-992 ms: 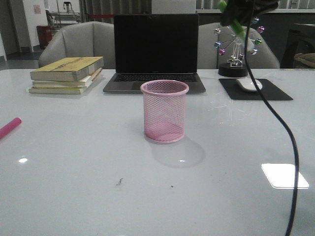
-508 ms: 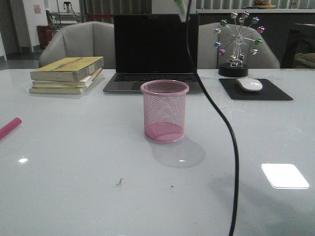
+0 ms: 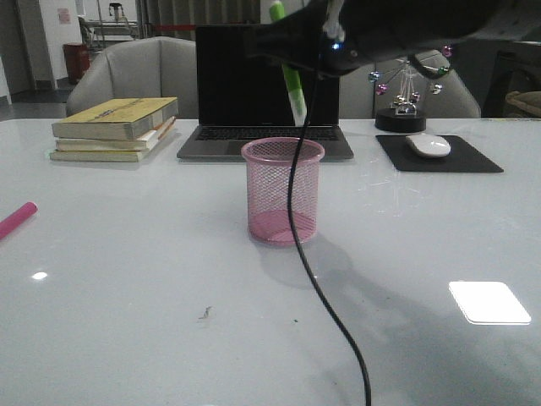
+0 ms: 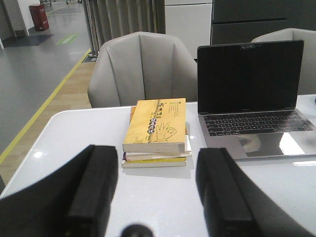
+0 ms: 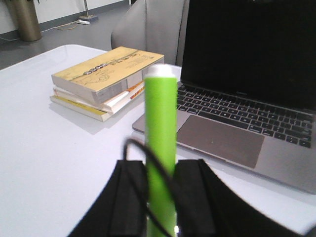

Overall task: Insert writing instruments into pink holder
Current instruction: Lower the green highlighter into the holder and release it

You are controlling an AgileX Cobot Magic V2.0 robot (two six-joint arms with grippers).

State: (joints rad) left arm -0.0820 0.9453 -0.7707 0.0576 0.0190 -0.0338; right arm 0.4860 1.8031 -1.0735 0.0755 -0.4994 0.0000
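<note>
The pink mesh holder stands upright mid-table in the front view, nothing visible inside. My right gripper hovers above its back rim, shut on the lime green marker, which hangs nearly upright with its pale tip just over the rim. In the right wrist view the green marker is pinched between the black fingers of the right gripper. The hot pink marker lies at the table's far left edge. My left gripper is open over bare table, nothing between its fingers.
A stack of books sits at the back left, an open laptop behind the holder, a mouse on a black pad and a ball-wheel ornament at the back right. A black cable droops from the right arm across the table.
The right arm has swung left from the back right and come down, bringing the green marker over the holder. The cable moved left with it.
</note>
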